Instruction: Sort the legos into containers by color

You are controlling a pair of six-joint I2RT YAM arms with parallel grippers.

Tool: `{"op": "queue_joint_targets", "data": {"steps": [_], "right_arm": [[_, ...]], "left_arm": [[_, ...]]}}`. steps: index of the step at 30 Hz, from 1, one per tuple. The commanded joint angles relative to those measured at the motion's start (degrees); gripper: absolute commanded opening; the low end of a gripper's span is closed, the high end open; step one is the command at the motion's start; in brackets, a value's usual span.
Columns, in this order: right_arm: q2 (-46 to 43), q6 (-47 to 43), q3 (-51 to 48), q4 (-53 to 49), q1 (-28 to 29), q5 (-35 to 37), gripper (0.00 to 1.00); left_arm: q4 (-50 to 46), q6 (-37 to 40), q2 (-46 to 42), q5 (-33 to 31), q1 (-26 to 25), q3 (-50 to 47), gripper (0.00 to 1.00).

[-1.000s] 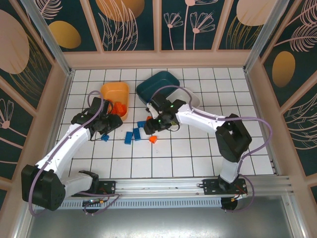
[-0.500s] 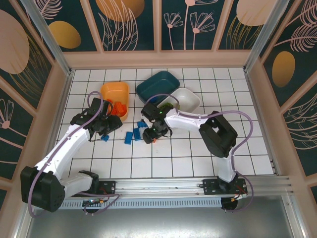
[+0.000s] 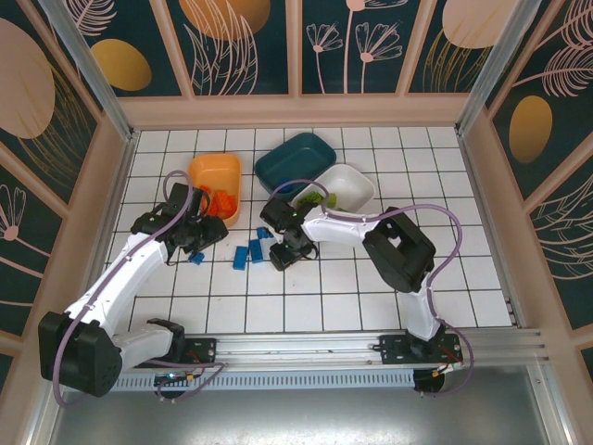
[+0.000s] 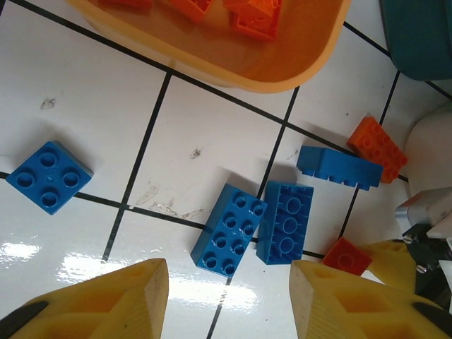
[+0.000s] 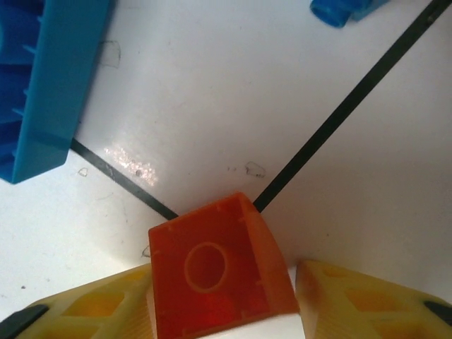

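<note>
My right gripper (image 5: pixel 222 305) is closing on a small orange-red lego (image 5: pixel 215 272), hollow underside up, down at the white tiles; from above it (image 3: pixel 285 254) sits just right of the loose blue legos (image 3: pixel 252 250). My left gripper (image 4: pixel 229 304) is open and hovers over a blue eight-stud lego (image 4: pixel 229 229) and an upside-down blue one (image 4: pixel 285 222). A blue lego on its side (image 4: pixel 339 167), an orange-red eight-stud lego (image 4: pixel 376 148) and a square blue one (image 4: pixel 49 176) lie around them. The orange container (image 3: pixel 213 174) holds orange-red legos, the white container (image 3: pixel 350 184) green ones. The teal container (image 3: pixel 295 158) stands behind.
The cell's wooden walls (image 3: pixel 296 109) close in the tiled table on three sides. Both arms reach in close to each other around the blue pile, left of the table's middle. The orange container's rim (image 4: pixel 233 67) lies just beyond my left fingers.
My right gripper moved down to the small orange-red lego and began closing its fingers around it. The left arm has barely moved.
</note>
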Motion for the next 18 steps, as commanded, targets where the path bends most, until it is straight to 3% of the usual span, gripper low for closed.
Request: {"op": "queue_joint_targets", "data": {"steps": [1, 4, 8, 13, 18], "right_arm": [[2.43, 0.81, 2.25, 0.62, 0.25, 2.49, 0.42], [1.13, 1.5, 2.49, 0.96, 0.25, 2.38, 0.33], [-3.07, 3.98, 2.9, 2.18, -1.24, -1.04, 0.31], [-7.19, 11.18, 4.85, 10.22, -6.51, -14.21, 0.3], [-2.98, 21.95, 9.77, 22.14, -10.22, -26.62, 0.3]], "left_arm": [[-1.91, 1.41, -0.22, -0.83, 0.69, -0.42, 0.48], [-1.93, 1.42, 0.16, -1.64, 1.36, 0.54, 0.49], [-2.36, 0.81, 0.03, -3.21, 2.12, 3.87, 0.49], [-3.15, -0.76, -2.09, -5.42, 2.45, 6.32, 0.49], [-0.73, -3.47, -7.63, -5.59, 2.39, 4.97, 0.49]]}}
